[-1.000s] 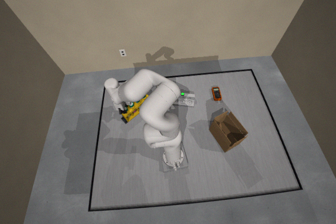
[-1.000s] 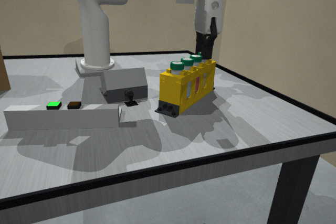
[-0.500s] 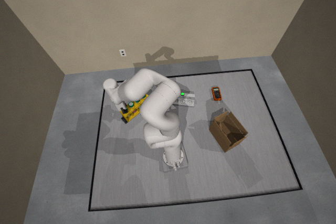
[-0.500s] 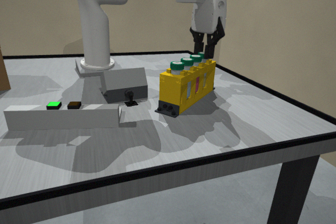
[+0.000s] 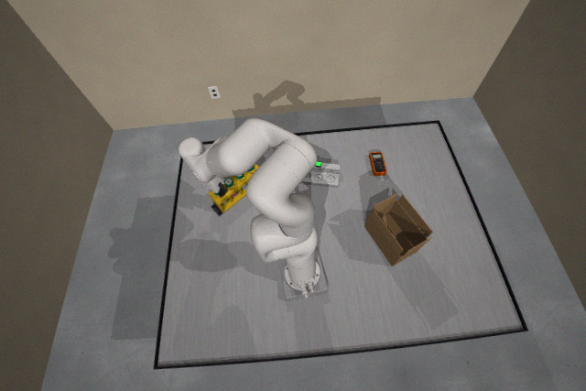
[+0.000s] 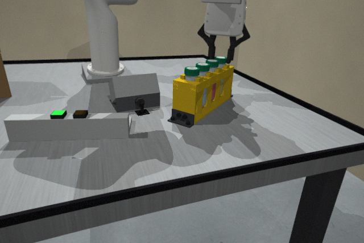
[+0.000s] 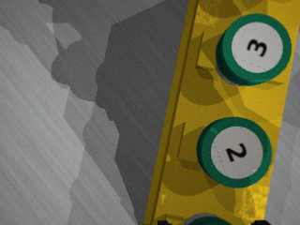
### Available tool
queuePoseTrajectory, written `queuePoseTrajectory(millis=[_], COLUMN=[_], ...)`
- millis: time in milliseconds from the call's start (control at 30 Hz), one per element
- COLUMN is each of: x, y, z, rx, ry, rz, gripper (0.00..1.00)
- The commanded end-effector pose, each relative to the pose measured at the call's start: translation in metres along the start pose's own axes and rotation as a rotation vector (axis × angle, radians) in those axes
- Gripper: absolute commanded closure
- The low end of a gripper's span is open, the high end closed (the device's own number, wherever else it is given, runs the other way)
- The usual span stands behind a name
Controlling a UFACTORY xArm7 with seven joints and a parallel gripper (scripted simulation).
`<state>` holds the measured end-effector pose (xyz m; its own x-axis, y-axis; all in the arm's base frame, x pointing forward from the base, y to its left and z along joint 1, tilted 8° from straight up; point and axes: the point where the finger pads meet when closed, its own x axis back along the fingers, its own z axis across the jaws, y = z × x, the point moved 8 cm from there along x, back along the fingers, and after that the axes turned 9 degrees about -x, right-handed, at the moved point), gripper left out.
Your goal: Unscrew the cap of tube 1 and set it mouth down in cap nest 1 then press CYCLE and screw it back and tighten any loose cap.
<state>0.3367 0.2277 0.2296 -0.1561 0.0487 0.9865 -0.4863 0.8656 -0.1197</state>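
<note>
The cap of tube 1 (image 6: 220,58) sits on its tube at the far end of the yellow rack (image 6: 187,93), in line with the three other green caps. The gripper (image 6: 220,56) hangs straight above that end of the rack. Its jaws are about half open, one finger on each side of the cap, and they grip nothing. In the wrist view, cap 2 (image 7: 234,152) and cap 3 (image 7: 255,48) show seated on the rack. Left of the rack in the exterior view lies the grey cap tray (image 6: 64,130), with its green lamp (image 6: 58,114) lit and its amber lamp (image 6: 80,113) dark. Well away from the rack, past the arm, lie an orange meter (image 5: 377,162) and an open cardboard box (image 5: 397,228).
</note>
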Motion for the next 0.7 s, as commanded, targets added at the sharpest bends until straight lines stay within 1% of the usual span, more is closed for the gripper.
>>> queuePoseTrajectory(millis=[0,67,133,167,400,433,667], x=[0.0012,0.0012,0.0012,0.0012,0.0012,0.0012,0.0013], y=[-0.0029,-0.0029,-0.0030,-0.0032,-0.0032,-0.0032,-0.0032], z=[-0.0006,-0.0006,-0.0006,-0.0006,-0.0006,-0.0006,-0.0006], rx=[0.277,0.277,0.448,0.465,0.465,0.465,0.465], ry=[-0.013,-0.013,-0.016,-0.017,-0.017,-0.017,-0.017], rz=[-0.035,-0.035,-0.034,-0.037,-0.037,-0.037,-0.037], gripper=[0.54,0.54,0.54,0.54,0.54,1.00,1.00])
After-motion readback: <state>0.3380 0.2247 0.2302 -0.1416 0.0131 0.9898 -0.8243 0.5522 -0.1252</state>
